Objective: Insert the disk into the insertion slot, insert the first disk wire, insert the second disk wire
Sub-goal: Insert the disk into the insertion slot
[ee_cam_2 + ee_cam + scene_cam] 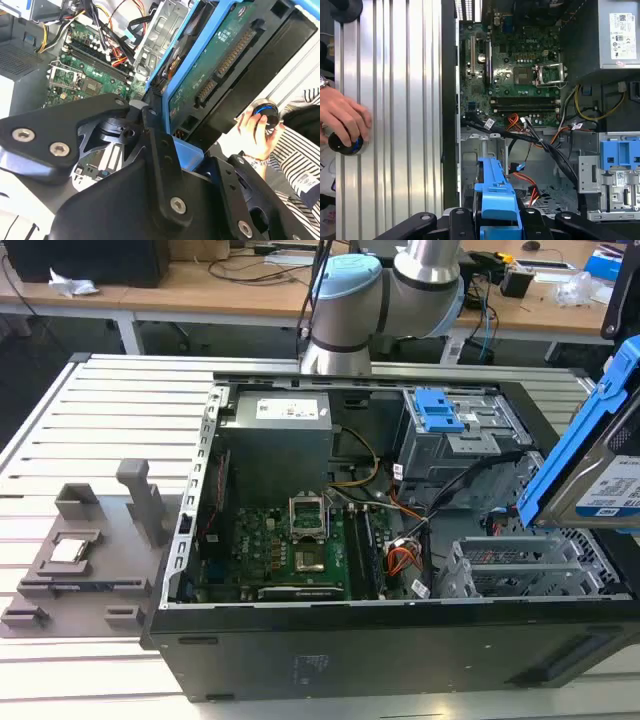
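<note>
The disk (605, 475), with its white-and-blue label and bright blue caddy, hangs tilted above the computer case's corner at the exterior view's right. The second wrist view shows its green circuit-board underside (220, 65). My gripper (497, 225) is shut on the disk, with black fingers (532, 220) on either side of the blue caddy edge (495, 197). The insertion slot (520, 570), a silver-grey perforated cage, sits in the case below the disk, and in the first wrist view the slot (480, 152) is just beyond the caddy. Orange and black wires (522, 125) lie loose beside the slot.
A taller grey cage with a blue latch (445, 415) stands behind the slot. The motherboard (295, 550) and grey power supply (275, 435) fill the case's other half. A person's hand (342, 120) rests on a black knob on the slatted aluminium table (395, 125). Grey fixtures (80, 550) stand at the exterior view's left.
</note>
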### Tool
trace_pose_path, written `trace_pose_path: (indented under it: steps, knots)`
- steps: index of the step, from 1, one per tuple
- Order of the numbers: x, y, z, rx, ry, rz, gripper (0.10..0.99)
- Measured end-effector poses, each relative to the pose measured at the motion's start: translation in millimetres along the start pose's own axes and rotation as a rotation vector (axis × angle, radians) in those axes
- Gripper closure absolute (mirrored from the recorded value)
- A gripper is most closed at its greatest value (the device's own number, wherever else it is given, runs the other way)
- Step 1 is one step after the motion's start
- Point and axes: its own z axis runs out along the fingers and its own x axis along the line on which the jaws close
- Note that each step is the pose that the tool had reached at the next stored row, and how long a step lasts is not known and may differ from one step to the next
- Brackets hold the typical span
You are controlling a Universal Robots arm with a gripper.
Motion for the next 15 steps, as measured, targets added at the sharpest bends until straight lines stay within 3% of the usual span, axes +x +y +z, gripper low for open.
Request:
trace_pose_path:
  steps: [2, 10, 13, 15]
  knots:
    - [0.0, 2.2, 4.7, 0.000, 0.0000, 0.000, 0.718]
    - [0.1, 6.3, 8.7, 0.000, -0.0001, 0.000, 0.718]
    - [0.2, 13.4, 12.6, 0.000, -0.0001, 0.000, 0.718]
    - [0.2, 13.8, 14.6, 0.000, 0.0001, 0.000, 0.718]
